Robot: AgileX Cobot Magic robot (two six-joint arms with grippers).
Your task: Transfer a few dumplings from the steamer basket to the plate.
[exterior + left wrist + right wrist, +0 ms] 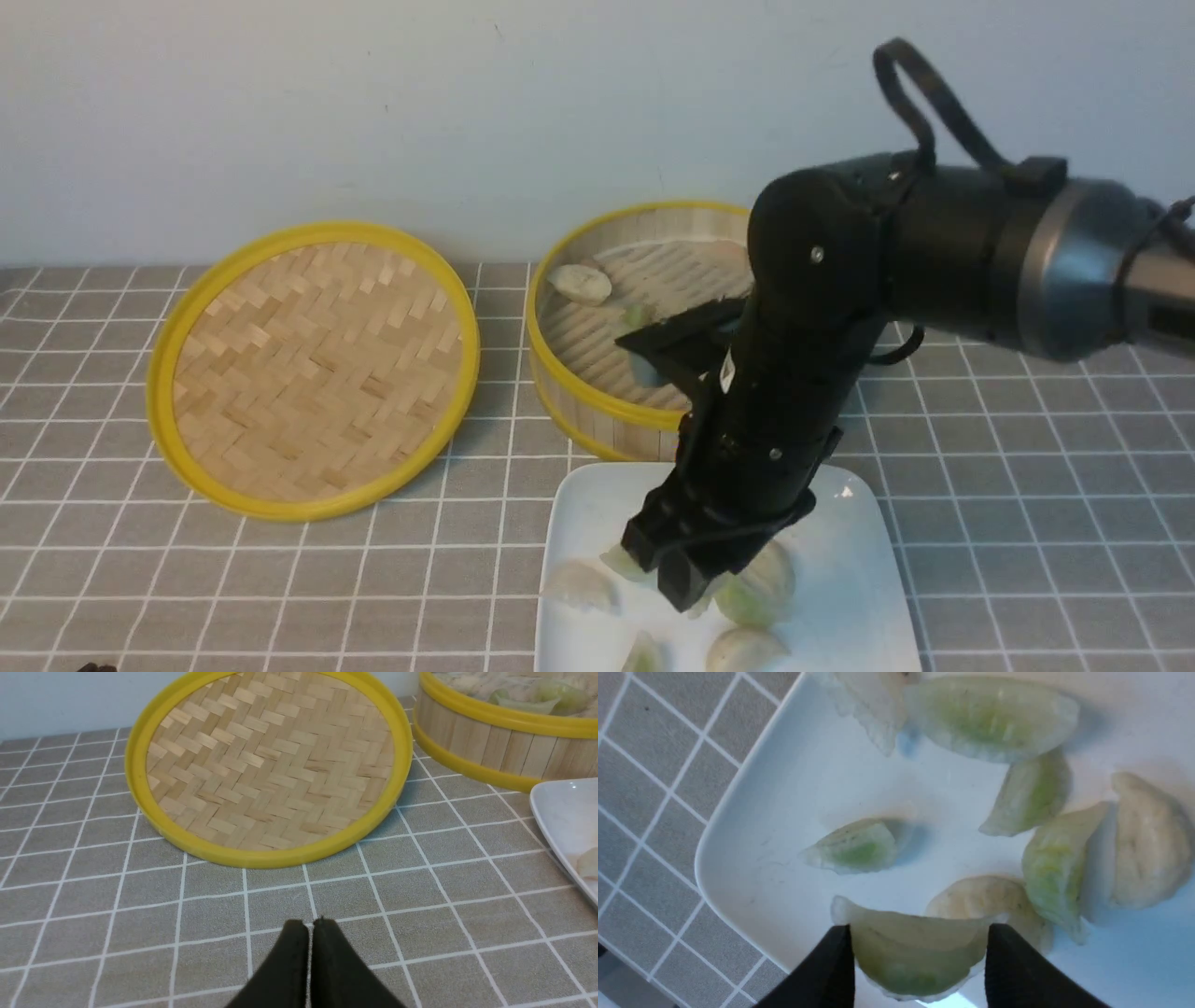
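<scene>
My right gripper hangs low over the white square plate. In the right wrist view the gripper is shut on a pale green dumpling, one finger at each end, just above the plate. Several green and off-white dumplings lie on the plate. The steamer basket stands behind the plate with an off-white dumpling inside; the arm hides much of its floor. My left gripper is shut and empty over the tablecloth.
The shallow woven lid with a yellow rim lies left of the basket, also in the left wrist view. The grey checked tablecloth covers the table. A pale wall stands close behind the basket.
</scene>
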